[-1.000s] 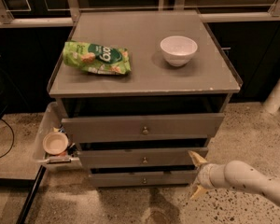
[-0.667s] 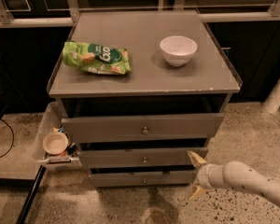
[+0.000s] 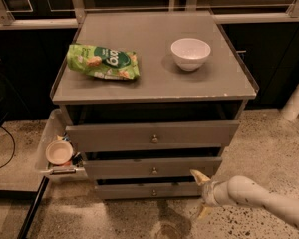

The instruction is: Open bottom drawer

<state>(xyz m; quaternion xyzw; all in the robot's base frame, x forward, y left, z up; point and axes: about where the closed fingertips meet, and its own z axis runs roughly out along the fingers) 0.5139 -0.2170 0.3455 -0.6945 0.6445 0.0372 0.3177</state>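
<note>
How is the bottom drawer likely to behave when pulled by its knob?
Probably rigid, not floppy: the bottom drawer has a solid grey front. Its knob is small and round, so it may slip from a pinch; being centred, it should pull the drawer out straight. The gripper, open, sits by the drawer's right end, away from the knob.

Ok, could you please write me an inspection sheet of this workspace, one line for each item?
Surface: grey cabinet top, with two things on it.
Job's things: bottom drawer, lowest of three fronts, small knob at centre; nothing grips the knob.
Clutter: green snack bag on the left of the top, white bowl on the right; small bowl in a side tray at the cabinet's left.
Grippers: gripper low, near the right end of the bottom drawer, fingers apart, holding nothing.
Cables: dark cable on the floor at the left.
Surroundings: speckled floor; white post at the far right.
</note>
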